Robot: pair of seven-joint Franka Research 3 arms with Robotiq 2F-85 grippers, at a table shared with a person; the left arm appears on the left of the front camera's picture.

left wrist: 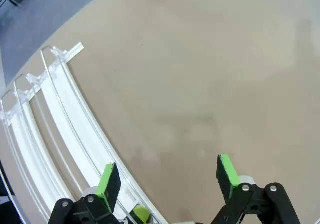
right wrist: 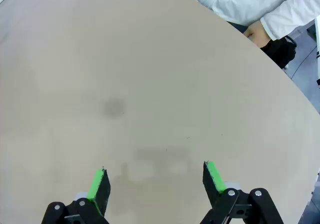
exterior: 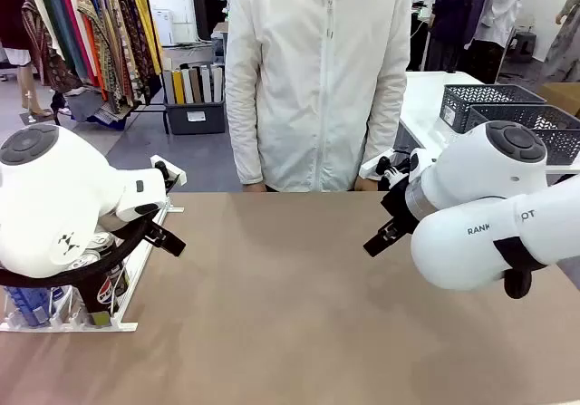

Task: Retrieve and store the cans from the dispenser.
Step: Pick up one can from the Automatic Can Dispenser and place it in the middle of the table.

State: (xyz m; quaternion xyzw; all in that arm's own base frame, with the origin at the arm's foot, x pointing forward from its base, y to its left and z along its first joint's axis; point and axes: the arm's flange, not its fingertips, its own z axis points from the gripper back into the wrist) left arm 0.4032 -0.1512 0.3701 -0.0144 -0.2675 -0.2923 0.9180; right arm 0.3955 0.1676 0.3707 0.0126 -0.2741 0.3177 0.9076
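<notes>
Cans [exterior: 109, 292] in the dispenser [exterior: 100, 325] look stiff, light, probably slick; clasp one mid-body, your left gripper [left wrist: 165, 176] and right gripper [right wrist: 155, 176] both gape wide.

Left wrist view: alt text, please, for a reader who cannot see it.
The left gripper hangs open over the tan table. The white wire rails of the dispenser curve along the picture's left side, passing one finger.

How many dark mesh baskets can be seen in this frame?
2. Both sit far right in the front view: the rear basket, and the nearer basket lower down, partly behind the right arm, which may hide more.
</notes>
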